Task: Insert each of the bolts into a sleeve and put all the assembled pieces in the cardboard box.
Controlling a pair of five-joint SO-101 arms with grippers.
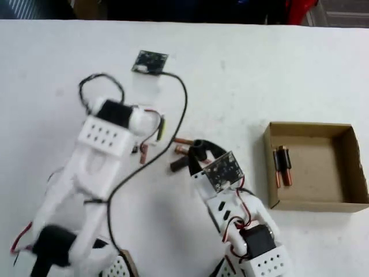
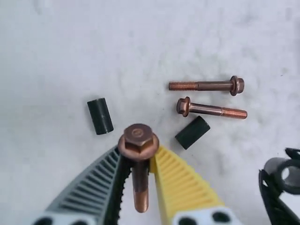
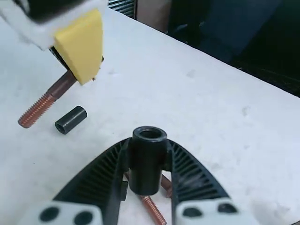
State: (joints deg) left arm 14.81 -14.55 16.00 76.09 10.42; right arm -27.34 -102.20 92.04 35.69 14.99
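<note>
Already in the cardboard box (image 1: 323,173), at the right of the high view: joined pieces (image 1: 282,166). Waiting loose on the white surface (image 2: 70,47), mid-frame: two bolts (image 2: 206,86) and two black sleeves (image 2: 100,116). Pinched tight in the left gripper (image 2: 138,154): one more bolt (image 2: 139,187). Pinched in the right gripper (image 3: 147,147): one sleeve (image 3: 147,166), hole up. Not joined yet. Looping close by the loose parts: a black cable (image 1: 185,104), maybe in the way.
</note>
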